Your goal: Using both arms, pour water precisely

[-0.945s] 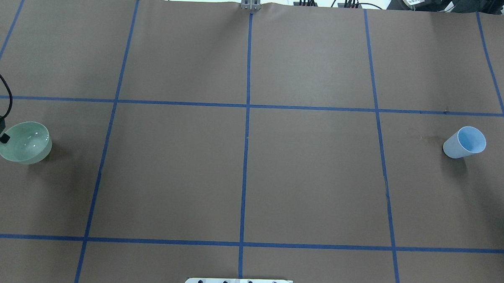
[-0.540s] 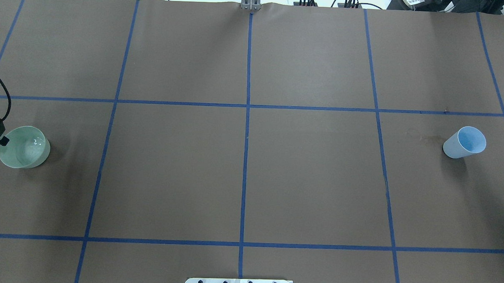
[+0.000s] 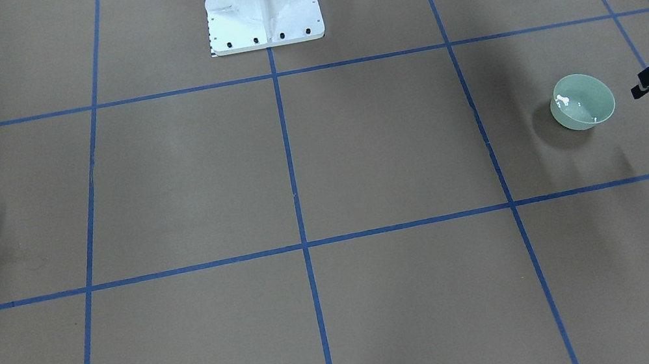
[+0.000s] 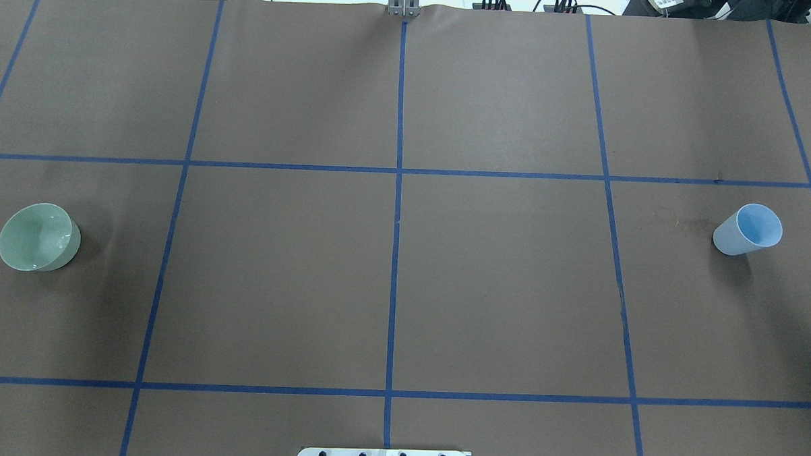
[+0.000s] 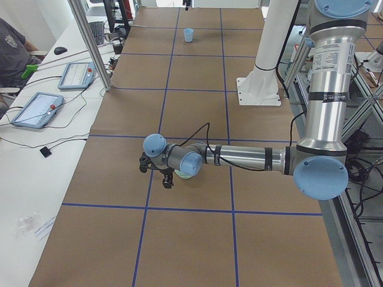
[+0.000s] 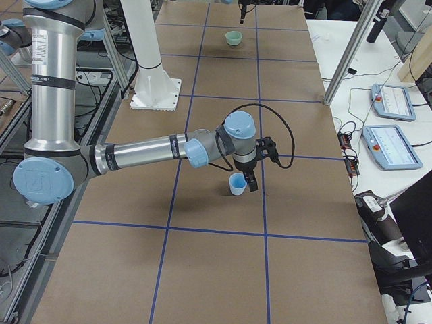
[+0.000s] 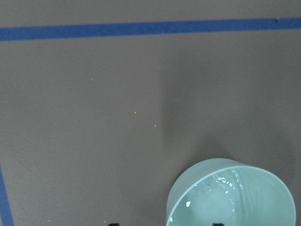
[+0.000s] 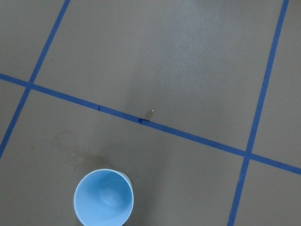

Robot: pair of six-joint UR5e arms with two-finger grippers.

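Observation:
The pale green bowl (image 3: 581, 101) stands upright on the brown table near its left end, with water (image 7: 225, 181) glinting inside it. My left gripper (image 3: 644, 83) hovers just beside the bowl and apart from it. It is open, and its fingertips (image 7: 113, 224) barely show at the bottom edge of the left wrist view. At the far right stands the light blue cup (image 4: 748, 230), upright and free. My right gripper (image 6: 250, 179) hangs just over the cup (image 6: 237, 185); it shows in both side views, and it is open.
The white bolted pedestal (image 3: 262, 4) stands at the robot's side of the table. Blue tape lines (image 4: 397, 187) cross the brown paper. A faint stain (image 8: 80, 155) marks the paper beside the cup. Tablets (image 5: 36, 107) lie on the side table near a seated person (image 5: 12, 45).
The left gripper held the bowl's rim, raised and tilted, then lowered it flat. It has let go and drawn back to the left, nearly out of the overhead view. The cup has not moved.

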